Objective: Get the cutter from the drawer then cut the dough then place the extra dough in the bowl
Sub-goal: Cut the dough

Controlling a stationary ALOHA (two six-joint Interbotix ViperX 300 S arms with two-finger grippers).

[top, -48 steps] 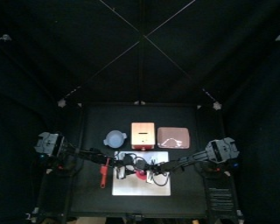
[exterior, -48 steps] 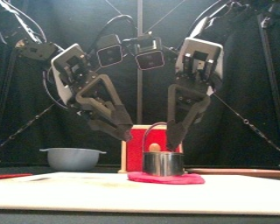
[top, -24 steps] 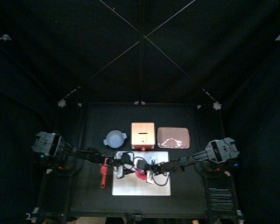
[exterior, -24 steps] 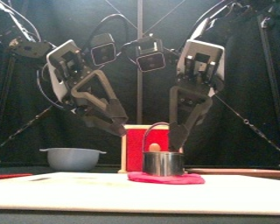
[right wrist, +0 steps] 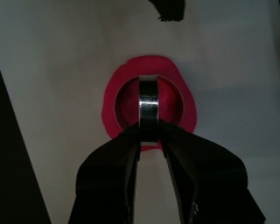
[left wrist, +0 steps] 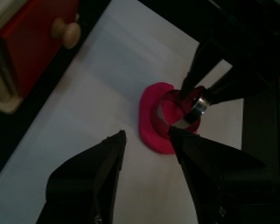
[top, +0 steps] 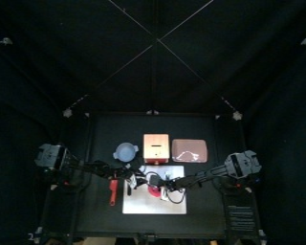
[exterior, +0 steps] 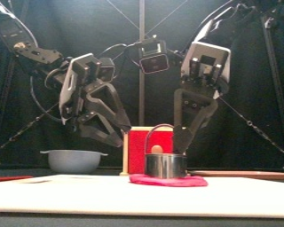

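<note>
The cutter (exterior: 166, 165) is found standing upright on the dough (exterior: 169, 180), which lies flat near the middle of the cutting board (exterior: 61, 190), well clear of the board's edges. The right gripper (right wrist: 149, 128) is seen closed down to a narrow gap on the cutter's flat metal handle, directly above the ring. In the right wrist view the handle's arch lies along the line of the jaws, so that they pinch it from either side. The deciding relation is therefore vertical: the ring sits straight beneath the right gripper and inside the dough's outline, with a pink margin showing all round it. A straight downward press is judged to be what the cut calls for. The left gripper (left wrist: 150, 136) is held raised over the left part of the board, jaws spread wide with nothing between them, and apart from the dough. The right arm is clearly the nearer. The bowl (exterior: 74, 160) stands behind the board's back left corner, beside the wooden box (exterior: 138, 142).
</note>
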